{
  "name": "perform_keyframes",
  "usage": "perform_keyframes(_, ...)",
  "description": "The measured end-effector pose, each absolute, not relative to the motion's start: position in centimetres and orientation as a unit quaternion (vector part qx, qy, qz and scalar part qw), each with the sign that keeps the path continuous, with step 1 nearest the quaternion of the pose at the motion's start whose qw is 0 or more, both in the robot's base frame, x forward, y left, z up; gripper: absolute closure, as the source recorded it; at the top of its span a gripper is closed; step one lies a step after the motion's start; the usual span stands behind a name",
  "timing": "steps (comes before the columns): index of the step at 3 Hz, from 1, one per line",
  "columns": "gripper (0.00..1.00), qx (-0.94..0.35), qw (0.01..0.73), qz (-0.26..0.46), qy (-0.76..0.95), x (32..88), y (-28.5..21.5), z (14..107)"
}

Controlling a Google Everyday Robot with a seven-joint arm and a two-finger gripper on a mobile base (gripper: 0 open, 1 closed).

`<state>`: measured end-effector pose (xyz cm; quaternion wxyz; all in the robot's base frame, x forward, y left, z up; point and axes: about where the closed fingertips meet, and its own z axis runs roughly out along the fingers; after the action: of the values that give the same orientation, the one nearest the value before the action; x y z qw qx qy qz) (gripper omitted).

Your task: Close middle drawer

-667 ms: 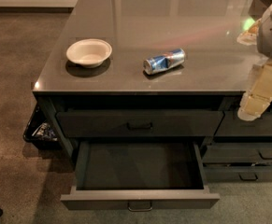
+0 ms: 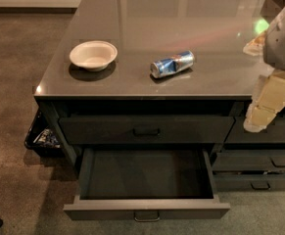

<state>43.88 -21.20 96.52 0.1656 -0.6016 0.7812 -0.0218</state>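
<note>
Cream gripper (image 2: 258, 117) at right edge of frame, mid-height, pointing down-left in front of the counter's front edge, above the narrower right-hand drawers (image 2: 259, 161); its spread not discernible. White arm housing (image 2: 281, 38) above it, over the countertop (image 2: 147, 13). Middle drawer (image 2: 147, 180) at lower centre, pulled well out, dark box showing, bar handle on the front panel at bottom edge. Closed top drawer (image 2: 147, 129) directly above. White bowl (image 2: 93, 55) upper left on counter; blue can (image 2: 172, 64) lying on its side, centre. Dark bin (image 2: 41, 137) on floor at left.
</note>
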Motion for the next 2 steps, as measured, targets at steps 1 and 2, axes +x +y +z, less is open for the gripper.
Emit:
perform_keyframes(1, 0.0, -0.597, 0.154, 0.033, 0.786, 43.4, -20.4, 92.0)
perform_keyframes(2, 0.0, -0.597, 0.14, 0.096, 0.784, 42.1, -19.0, 88.3)
